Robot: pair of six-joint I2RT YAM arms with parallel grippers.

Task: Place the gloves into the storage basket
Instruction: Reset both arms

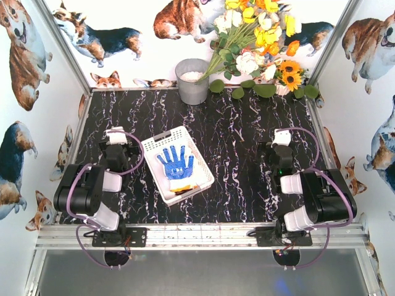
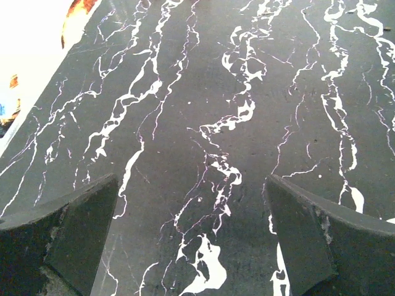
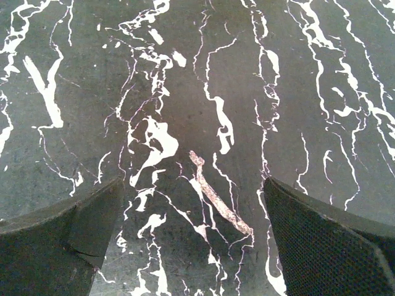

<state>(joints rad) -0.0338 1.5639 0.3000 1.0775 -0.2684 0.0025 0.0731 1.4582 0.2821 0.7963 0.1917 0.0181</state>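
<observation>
Gloves [image 1: 175, 161] lie in the storage basket [image 1: 162, 135], which sits on the left half of the tabletop [image 1: 247, 166], closer to its near edge than its far edge. A blue white-dotted glove lies uppermost, fingers spread toward the far edge and cuff toward the near edge, along the basket's long axis. A yellow-orange patch shows at its near end; whether this is a cuff or another glove is unclear. No glove is visible outside the basket, so the task looks finished.

The basket is just beside the left gripper [image 2: 191, 179], on its right, and well apart from the right gripper [image 3: 192, 182]. The left arm is nearer.

Only the overhead view shows the basket. Each wrist view shows its own fingers spread wide over bare marbled tabletop, holding nothing.
</observation>
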